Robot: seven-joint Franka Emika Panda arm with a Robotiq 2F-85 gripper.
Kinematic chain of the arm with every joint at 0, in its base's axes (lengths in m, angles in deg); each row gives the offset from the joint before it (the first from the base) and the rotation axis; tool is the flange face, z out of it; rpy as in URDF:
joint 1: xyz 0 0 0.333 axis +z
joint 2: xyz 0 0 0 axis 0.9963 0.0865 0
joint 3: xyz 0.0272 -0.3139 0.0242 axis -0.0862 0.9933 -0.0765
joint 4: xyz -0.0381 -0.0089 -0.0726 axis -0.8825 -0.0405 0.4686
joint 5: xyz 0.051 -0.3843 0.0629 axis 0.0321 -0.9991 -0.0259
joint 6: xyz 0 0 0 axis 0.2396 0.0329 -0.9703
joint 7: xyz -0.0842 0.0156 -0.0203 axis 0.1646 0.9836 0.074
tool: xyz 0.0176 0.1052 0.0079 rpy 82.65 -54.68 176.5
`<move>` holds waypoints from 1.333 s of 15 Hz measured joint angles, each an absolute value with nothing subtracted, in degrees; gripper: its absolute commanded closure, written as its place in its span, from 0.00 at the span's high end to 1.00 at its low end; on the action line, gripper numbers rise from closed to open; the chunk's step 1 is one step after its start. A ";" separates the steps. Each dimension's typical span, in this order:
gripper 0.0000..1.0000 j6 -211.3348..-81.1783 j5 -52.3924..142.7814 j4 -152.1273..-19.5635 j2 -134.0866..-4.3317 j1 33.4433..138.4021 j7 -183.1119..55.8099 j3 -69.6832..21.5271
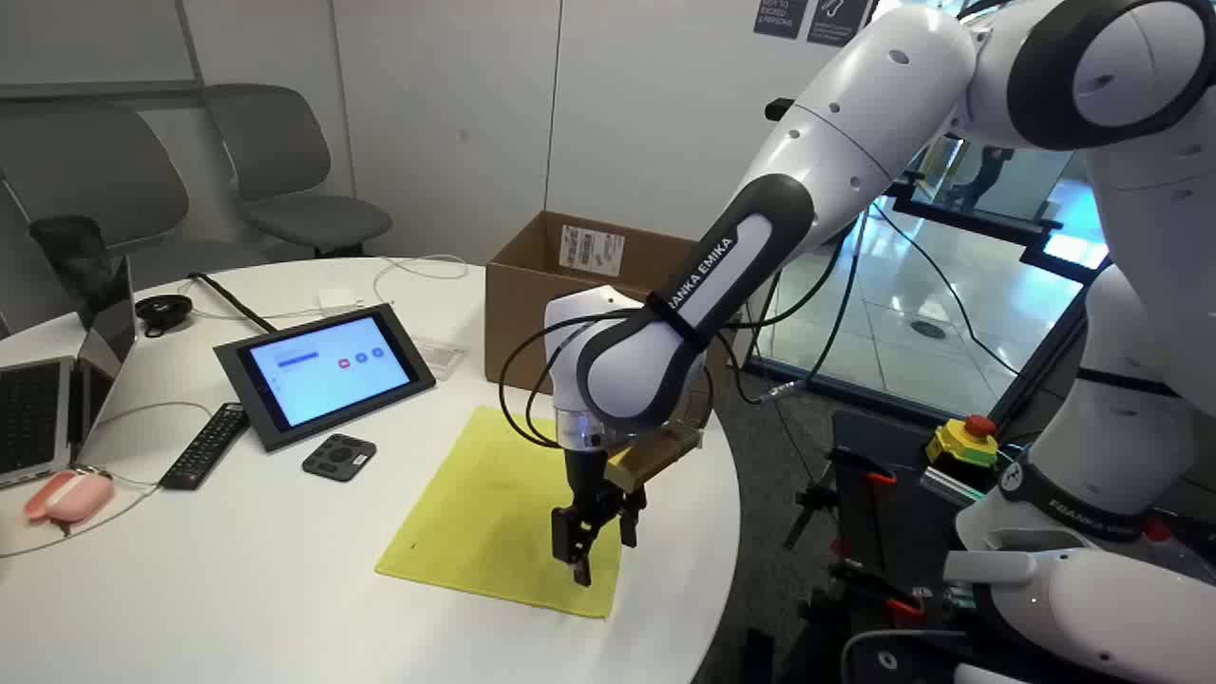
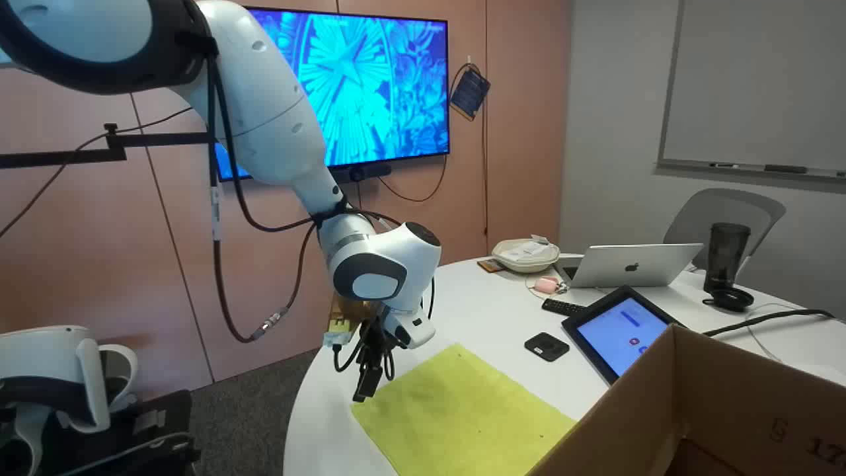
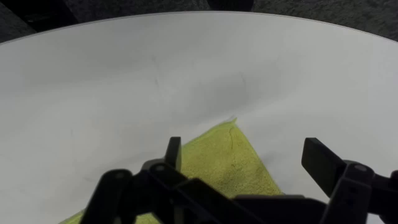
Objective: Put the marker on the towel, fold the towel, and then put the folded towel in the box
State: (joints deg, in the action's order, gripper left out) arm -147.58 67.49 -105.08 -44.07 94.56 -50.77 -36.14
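The yellow-green towel (image 1: 465,518) lies flat on the white round table, unfolded as far as I can see. My gripper (image 1: 605,551) stands open over the corner of the cloth close to the table's edge. In the wrist view, that corner of the towel (image 3: 214,155) shows between the wide-apart fingers (image 3: 321,166), which have nothing held between them. The fingertips do not touch the surface. A brown cardboard box (image 1: 521,328) with a white label inside stands beyond the towel, partly behind the arm; its upright wall (image 2: 628,410) also shows in an exterior view. The marker is hidden or out of view.
A black-framed tablet (image 1: 328,370), a small dark puck-like device (image 1: 339,457), a remote (image 1: 204,446), a pink case (image 1: 74,497) and a laptop (image 1: 33,413) share the table with cables. The curved table edge (image 3: 199,12) runs close past the gripper.
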 measured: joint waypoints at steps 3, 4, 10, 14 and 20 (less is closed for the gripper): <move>1.00 -147.58 67.49 -104.99 -44.08 94.56 -50.77 -36.14; 1.00 -147.58 67.49 -104.98 -44.08 94.56 -50.77 -36.14; 1.00 -147.58 67.49 -104.97 -44.08 94.56 -50.77 -36.14; 1.00 -147.58 67.49 -104.97 -44.08 94.56 -50.77 -36.14; 1.00 -147.06 66.91 -104.15 -43.31 94.81 -50.72 -36.01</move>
State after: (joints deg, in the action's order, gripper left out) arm -147.06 66.91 -104.15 -43.31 94.81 -50.72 -36.01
